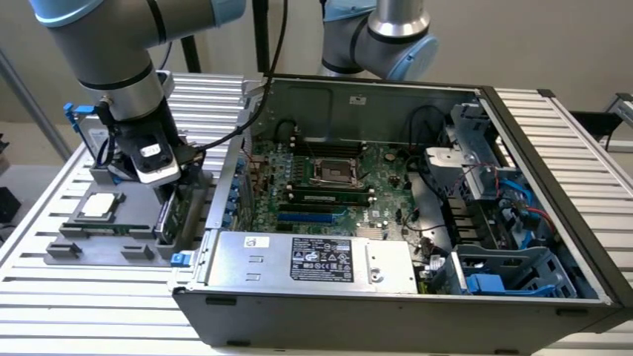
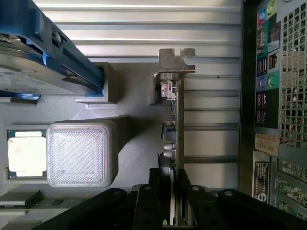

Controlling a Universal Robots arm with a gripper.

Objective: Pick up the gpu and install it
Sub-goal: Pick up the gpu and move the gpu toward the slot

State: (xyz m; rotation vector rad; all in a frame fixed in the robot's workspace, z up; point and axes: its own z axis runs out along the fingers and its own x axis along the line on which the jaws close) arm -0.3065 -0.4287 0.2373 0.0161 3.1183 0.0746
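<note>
The gpu (image 1: 174,215) stands on its edge in a grey fixture (image 1: 94,251) at the exterior view's left, beside the open computer case (image 1: 396,297). In the wrist view the gpu (image 2: 178,129) is seen edge-on, a thin green board with its silver end bracket (image 2: 175,60) at the far end. My gripper (image 1: 168,194) has come down over the card from above. In the wrist view my gripper (image 2: 176,213) has a black finger on each side of the board, pressed against it. The card still sits in the fixture.
A small square CPU chip (image 1: 99,205) and a hard drive with blue rails (image 2: 33,57) share the fixture. The motherboard (image 1: 327,178) lies in the case, with blue slots (image 1: 311,219) near the power supply (image 1: 316,259). A second arm (image 1: 381,37) stands behind the case.
</note>
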